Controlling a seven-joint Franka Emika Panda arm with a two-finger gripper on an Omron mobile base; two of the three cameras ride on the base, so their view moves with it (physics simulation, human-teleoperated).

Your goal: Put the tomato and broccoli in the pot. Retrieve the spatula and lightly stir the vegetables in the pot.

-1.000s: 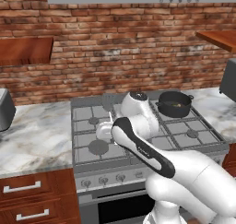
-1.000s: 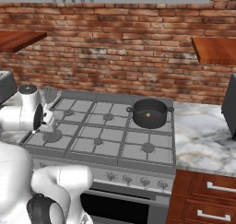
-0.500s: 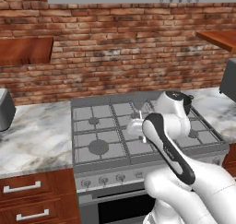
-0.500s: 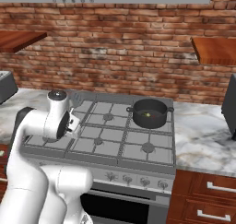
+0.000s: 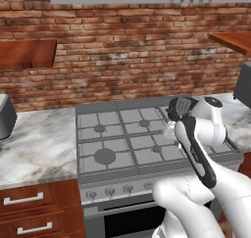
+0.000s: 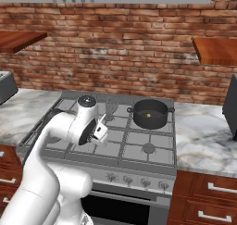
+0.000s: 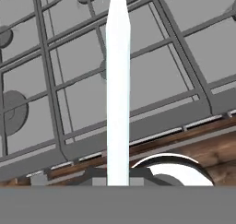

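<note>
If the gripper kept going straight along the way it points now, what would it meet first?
Most likely the grey stove grate: the hand view looks along the long pale-handled metal spatula the gripper holds, onto the cooktop. Depth is unclear; the spatula would touch first.

Grey spatula [image 6: 110,106] held above the grate; dark pot [image 6: 149,113] on rear burner.

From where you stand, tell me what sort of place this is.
A home-style kitchen, rendered: a gas stove with a dark pot on a back burner, marble counters, and a brick wall behind.
</note>
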